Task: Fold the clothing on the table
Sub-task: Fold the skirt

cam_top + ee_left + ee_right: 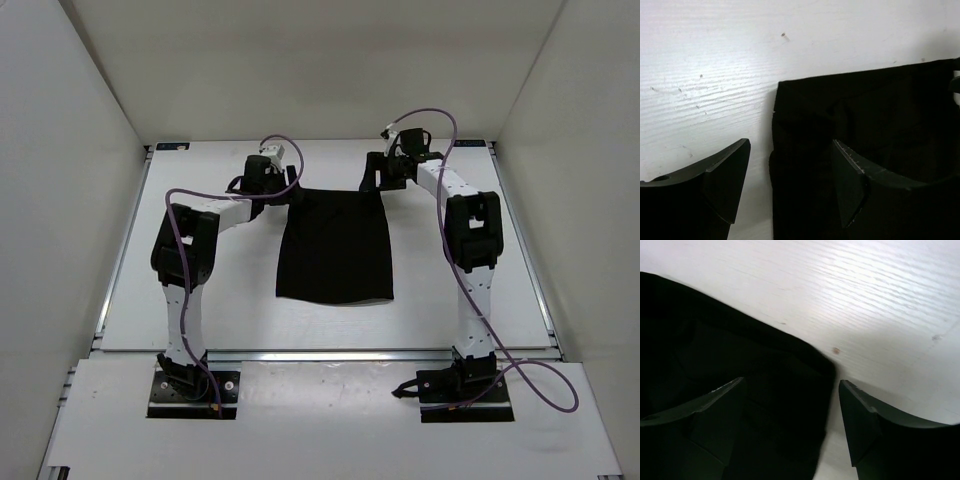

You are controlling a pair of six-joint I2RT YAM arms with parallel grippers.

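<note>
The black clothing (335,245) lies flat on the white table (200,300), with its rounded hem toward the arm bases. My left gripper (291,189) sits at the garment's far left corner, and my right gripper (372,182) at the far right corner. In the left wrist view the left gripper (790,177) is open, its jaws straddling the clothing (865,120) at its corner edge. In the right wrist view the right gripper (790,412) is open too, with the corner of the clothing (755,375) between its jaws. Neither pair of jaws presses the fabric.
White walls enclose the table on three sides. A metal rail (330,354) runs along the near edge in front of the arm bases. Purple cables (440,130) loop off both arms. Bare table (890,300) shows beyond the garment's far edge.
</note>
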